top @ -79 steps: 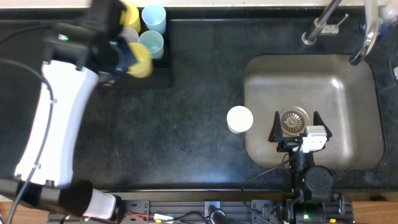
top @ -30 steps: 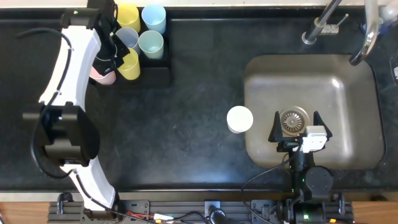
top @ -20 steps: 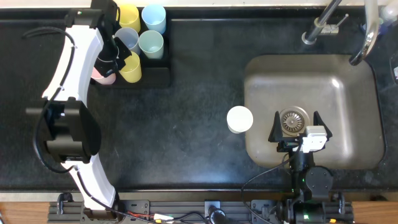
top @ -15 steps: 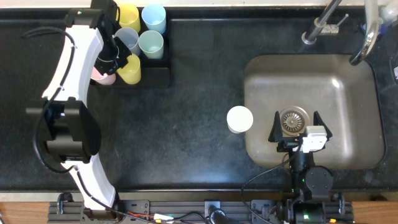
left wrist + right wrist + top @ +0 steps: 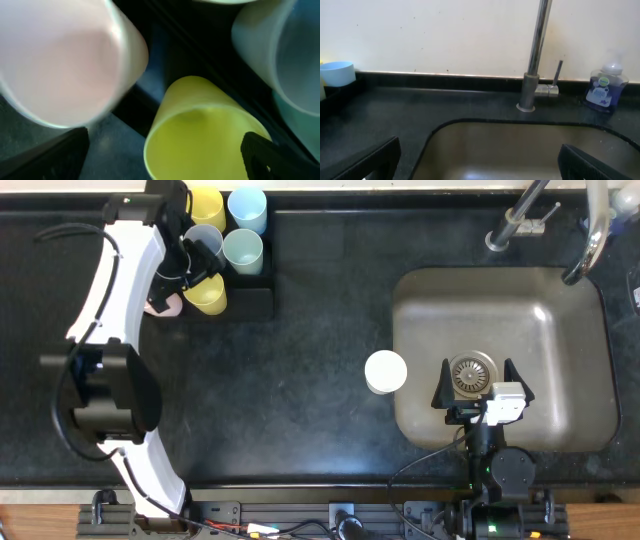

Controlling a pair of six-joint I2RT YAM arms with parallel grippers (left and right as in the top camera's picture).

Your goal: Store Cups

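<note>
A black rack point(image 5: 252, 302) at the counter's back left holds several cups: two yellow, a light blue, a teal and a grey-blue one. The nearer yellow cup point(image 5: 207, 294) stands upright at the rack's front, with a pink cup point(image 5: 164, 302) to its left. My left gripper point(image 5: 193, 266) hangs open just above that yellow cup point(image 5: 202, 137), fingers spread on either side of it; the pink cup point(image 5: 60, 60) is close by. A white cup point(image 5: 385, 371) stands on the counter by the sink. My right gripper point(image 5: 477, 384) is open over the sink drain.
The steel sink point(image 5: 560, 310) fills the right side, with a tap point(image 5: 536, 55) and a blue soap bottle point(image 5: 605, 87) behind it. The dark counter point(image 5: 300, 400) lies between rack and sink. A light blue cup point(image 5: 338, 72) shows far off.
My left arm brought the yellow cup down to the rack's front beside the pink cup, and its fingers have since spread apart. The right arm and the white cup have not moved.
</note>
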